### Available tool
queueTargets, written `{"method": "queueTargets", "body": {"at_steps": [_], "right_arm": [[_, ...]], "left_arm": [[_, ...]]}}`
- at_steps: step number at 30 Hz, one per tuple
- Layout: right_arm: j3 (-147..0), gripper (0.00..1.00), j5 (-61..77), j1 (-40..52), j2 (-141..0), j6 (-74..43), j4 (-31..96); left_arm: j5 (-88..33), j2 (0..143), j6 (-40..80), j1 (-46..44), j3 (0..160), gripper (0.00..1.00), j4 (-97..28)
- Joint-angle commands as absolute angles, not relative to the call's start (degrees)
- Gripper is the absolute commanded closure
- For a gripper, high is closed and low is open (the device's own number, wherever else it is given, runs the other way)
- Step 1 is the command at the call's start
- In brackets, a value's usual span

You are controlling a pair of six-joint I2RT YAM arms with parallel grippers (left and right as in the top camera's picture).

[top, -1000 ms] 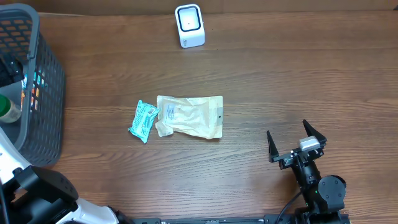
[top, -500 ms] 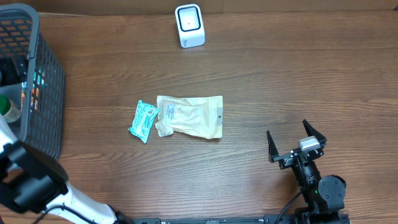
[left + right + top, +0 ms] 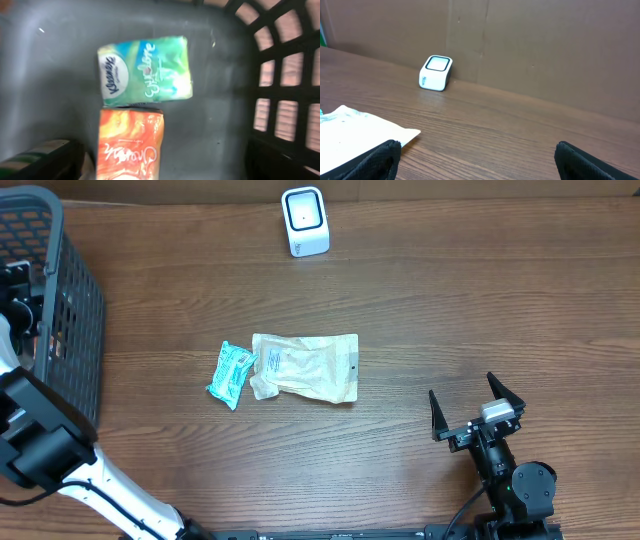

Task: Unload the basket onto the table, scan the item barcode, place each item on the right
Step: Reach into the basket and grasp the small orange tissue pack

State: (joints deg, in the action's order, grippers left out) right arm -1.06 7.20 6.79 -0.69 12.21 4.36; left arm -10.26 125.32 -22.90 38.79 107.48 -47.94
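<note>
Presumably the next thing to scan is the tissue pack, a green film-wrapped Kleenex packet. It lies flat on the floor of the basket at the far left of the table, centred under the left wrist camera. An orange packet lies against one of its long sides, touching or slightly overlapping it, and a dark object sits in the corner of that view. The left gripper hangs inside the basket above them. Its fingers show only blurred in its own camera and from overhead they are lost against the mesh, but its pincer stands wide open. The right gripper rests at the near right, well apart from everything, its pincer spread wide and holding nothing. A teal packet and a beige pouch lie touching mid-table, with the scanner at the far edge. The tissue pack should be light, squashy and slick, giving under the pads. Its two short ends lie clear, so closing across them looks safest. A shallow bite could slip off the wrapper, and a grip at the crowded side may drag the orange packet along. Where its barcode is printed cannot be seen.
</note>
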Motion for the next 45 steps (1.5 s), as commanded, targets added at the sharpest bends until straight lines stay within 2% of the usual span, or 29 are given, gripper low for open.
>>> {"method": "queueTargets", "body": {"at_steps": [1,4,11,22,24,25,33,45], "right_arm": [[-0.47,0.00,6.92,6.63,-0.16,11.88,4.14],[-0.47,0.00,6.92,6.63,-0.16,11.88,4.14],[-0.47,0.00,6.92,6.63,-0.16,11.88,4.14],[-0.47,0.00,6.92,6.63,-0.16,11.88,4.14],[-0.47,0.00,6.92,6.63,-0.16,11.88,4.14],[-0.47,0.00,6.92,6.63,-0.16,11.88,4.14],[-0.47,0.00,6.92,6.63,-0.16,11.86,4.14],[-0.47,0.00,6.92,6.63,-0.16,11.88,4.14]], "left_arm": [[-9.85,127.04,-23.99,39.44,107.46,0.19,-47.86],[-6.20,127.90,-23.68,39.46,107.39,0.23,-48.23],[-3.40,130.06,-22.22,39.46,107.39,0.23,-49.08],[-3.40,131.26,-21.58,39.31,107.39,0.53,-50.83],[-3.40,131.26,-21.58,39.31,107.39,0.66,-51.75],[-3.40,131.26,-21.56,39.31,107.39,0.69,-51.96],[0.03,129.45,-16.25,39.31,110.83,0.68,-55.72],[-3.03,117.27,0.03,39.29,133.80,0.71,-68.27]]}}
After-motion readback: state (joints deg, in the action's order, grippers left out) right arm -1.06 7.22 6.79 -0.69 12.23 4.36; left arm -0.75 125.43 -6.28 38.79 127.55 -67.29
